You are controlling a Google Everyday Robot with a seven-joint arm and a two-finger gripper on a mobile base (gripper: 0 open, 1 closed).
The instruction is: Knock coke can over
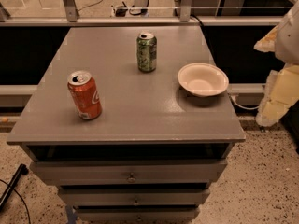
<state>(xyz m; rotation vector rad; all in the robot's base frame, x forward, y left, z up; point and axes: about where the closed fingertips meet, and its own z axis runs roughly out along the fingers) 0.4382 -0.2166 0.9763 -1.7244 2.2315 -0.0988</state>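
Coke can (84,95), red-orange aluminium, is standing upright, front left.
Pale gripper (275,94) is hanging well right of it, past grey table (140,118); it is fully open.

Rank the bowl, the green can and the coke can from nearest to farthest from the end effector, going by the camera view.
The end effector hangs beyond the right edge of the table.
1. White bowl: right side of the table, nearest.
2. Green can: back centre.
3. Coke can: front left, upright, farthest.
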